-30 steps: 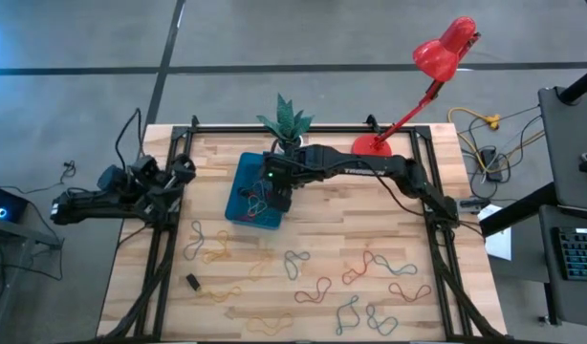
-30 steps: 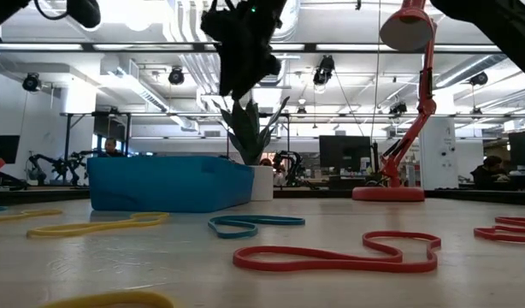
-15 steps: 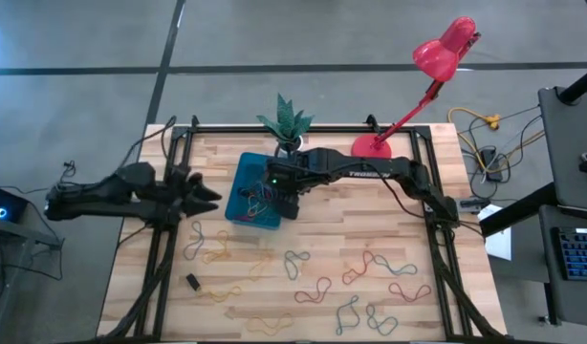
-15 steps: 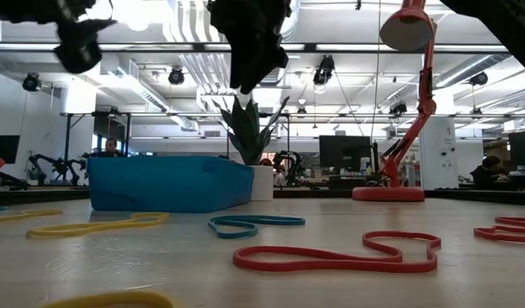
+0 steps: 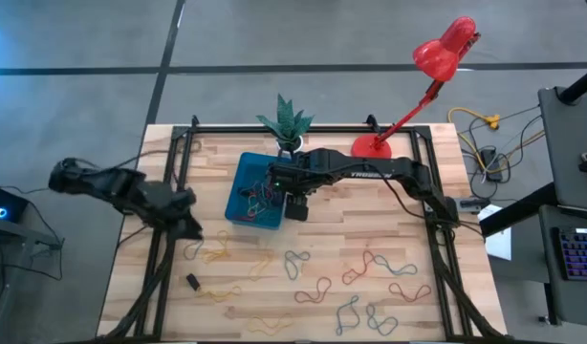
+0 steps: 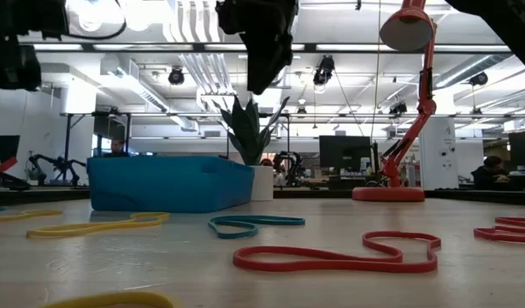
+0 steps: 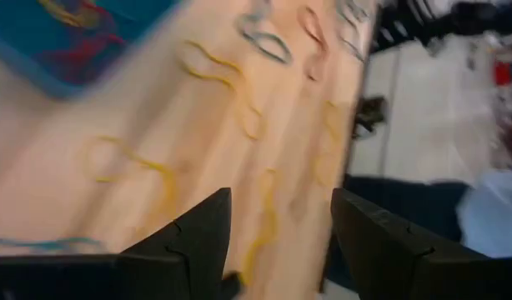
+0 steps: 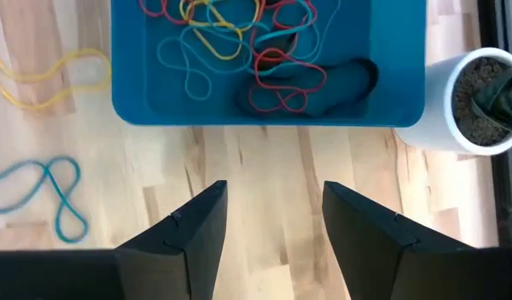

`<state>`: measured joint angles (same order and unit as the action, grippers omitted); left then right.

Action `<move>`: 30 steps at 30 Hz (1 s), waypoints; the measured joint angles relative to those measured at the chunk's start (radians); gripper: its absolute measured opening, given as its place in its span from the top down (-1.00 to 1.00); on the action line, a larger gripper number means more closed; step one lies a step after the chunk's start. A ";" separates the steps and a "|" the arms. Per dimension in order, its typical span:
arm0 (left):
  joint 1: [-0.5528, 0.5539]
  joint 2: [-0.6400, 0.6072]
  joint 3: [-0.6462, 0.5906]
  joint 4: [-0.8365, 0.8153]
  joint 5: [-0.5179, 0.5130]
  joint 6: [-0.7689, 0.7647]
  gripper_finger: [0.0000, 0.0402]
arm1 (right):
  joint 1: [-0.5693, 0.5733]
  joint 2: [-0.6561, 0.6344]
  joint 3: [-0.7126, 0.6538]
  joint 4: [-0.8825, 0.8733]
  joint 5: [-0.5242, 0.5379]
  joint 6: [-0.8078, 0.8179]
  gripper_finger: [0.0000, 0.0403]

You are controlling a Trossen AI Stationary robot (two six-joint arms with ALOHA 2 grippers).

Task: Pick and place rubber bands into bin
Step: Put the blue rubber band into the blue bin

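One teal bin (image 5: 254, 191) sits just beyond the empty, spread right hand (image 5: 295, 205). Its wrist view shows several tangled rubber bands (image 8: 239, 50) inside. The left hand (image 7: 277, 242), also spread, hovers over the counter (image 5: 370, 239) among loose bands.

Two dark, matte six-joint arms are showing over the table: the right arm (image 5: 370, 172) is wearing pale lettering along one link and glowing with a small green light near its wrist, while the left arm (image 5: 112, 183) is trailing thin black cables. Each gripper is ending in two broad, angular black fingers (image 8: 193, 233), smooth-faced and wedge-shaped.
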<state>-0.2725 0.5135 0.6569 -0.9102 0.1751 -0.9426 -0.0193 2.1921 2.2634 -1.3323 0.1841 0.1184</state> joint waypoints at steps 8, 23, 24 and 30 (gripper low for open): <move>-0.300 0.243 0.009 0.029 -0.159 -0.215 0.05 | -0.038 0.000 -0.040 0.006 -0.001 -0.142 0.08; -0.386 0.405 -0.098 -0.095 -0.364 -1.066 0.05 | -0.195 0.000 -0.073 0.064 -0.150 -0.226 0.08; -0.382 0.419 -0.107 -0.085 -0.363 -1.067 0.05 | -0.197 0.000 -0.073 0.067 -0.151 -0.226 0.08; -0.369 0.514 -0.153 -0.038 -0.309 -1.066 0.05 | -0.199 -0.006 -0.073 0.067 -0.151 -0.223 0.08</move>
<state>-0.6411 1.0275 0.5043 -0.9482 -0.1340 -2.0083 -0.2188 2.1865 2.1907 -1.2652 0.0326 -0.1042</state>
